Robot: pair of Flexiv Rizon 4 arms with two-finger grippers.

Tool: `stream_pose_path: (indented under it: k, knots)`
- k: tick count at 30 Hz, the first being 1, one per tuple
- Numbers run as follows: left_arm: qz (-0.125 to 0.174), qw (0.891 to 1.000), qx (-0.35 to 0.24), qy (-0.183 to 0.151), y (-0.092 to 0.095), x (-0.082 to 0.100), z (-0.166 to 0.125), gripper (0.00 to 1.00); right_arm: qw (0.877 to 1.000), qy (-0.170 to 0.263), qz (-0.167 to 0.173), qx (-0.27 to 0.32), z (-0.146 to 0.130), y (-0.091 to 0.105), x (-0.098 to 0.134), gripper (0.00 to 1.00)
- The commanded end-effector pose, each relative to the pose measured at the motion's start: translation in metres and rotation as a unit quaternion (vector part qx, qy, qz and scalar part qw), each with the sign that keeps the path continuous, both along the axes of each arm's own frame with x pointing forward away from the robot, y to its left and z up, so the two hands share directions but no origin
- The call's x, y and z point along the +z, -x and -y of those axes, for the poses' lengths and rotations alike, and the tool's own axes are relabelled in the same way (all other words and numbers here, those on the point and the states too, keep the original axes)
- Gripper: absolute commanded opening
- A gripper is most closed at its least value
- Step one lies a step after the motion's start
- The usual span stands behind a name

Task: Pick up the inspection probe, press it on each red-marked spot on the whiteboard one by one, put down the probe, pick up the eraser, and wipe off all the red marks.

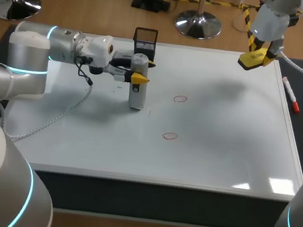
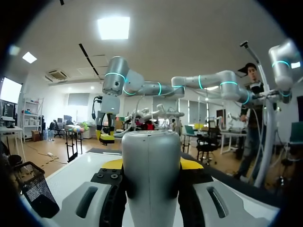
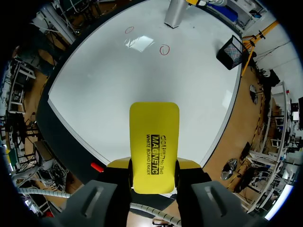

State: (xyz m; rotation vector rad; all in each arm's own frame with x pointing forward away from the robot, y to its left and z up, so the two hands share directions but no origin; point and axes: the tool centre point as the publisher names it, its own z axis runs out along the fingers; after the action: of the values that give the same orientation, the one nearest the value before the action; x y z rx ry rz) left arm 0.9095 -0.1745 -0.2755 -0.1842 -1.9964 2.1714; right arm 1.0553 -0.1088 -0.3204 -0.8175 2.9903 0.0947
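The whiteboard (image 1: pixel 218 154) looks glossy and smooth, with ceiling light glaring off it. The probe (image 2: pixel 151 175) shows smooth grey plastic with a soft sheen. The eraser (image 3: pixel 154 142) has a smooth yellow plastic back. The basket (image 1: pixel 145 40) is black wire mesh, matt.

My left arm (image 1: pixel 37 62) lies level, and the left gripper (image 1: pixel 143 71) clamps the upright inspection probe (image 1: pixel 137 92) between its fingers, near the probe's top. My right arm (image 1: pixel 274 18) hangs high (well apart from the left). Its right gripper (image 3: pixel 154 166) points down, with both fingers pressed on the eraser (image 3: pixel 154 137).
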Motion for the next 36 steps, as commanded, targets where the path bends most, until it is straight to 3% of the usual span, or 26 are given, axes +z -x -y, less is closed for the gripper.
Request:
stream_pose_path:
  k: [1,10,17,36]
  knots:
    - [0.004,1.000,-0.001,0.003,-0.001,0.002,0.000,0.00,1.000,0.002,-0.001,0.001,0.001,-0.001,0.001,0.00]
    - [0.018,1.000,0.003,0.014,-0.002,0.024,-0.005,0.00,1.000,0.002,-0.001,0.001,0.001,-0.001,0.001,0.00]
    - [0.018,1.000,0.020,0.010,-0.013,0.031,-0.018,0.00,1.000,0.002,-0.001,0.001,0.001,-0.001,0.001,0.00]
    - [0.037,0.992,0.121,-0.002,-0.074,0.053,-0.100,0.00,1.000,0.002,-0.001,0.001,0.001,-0.001,0.001,0.00]
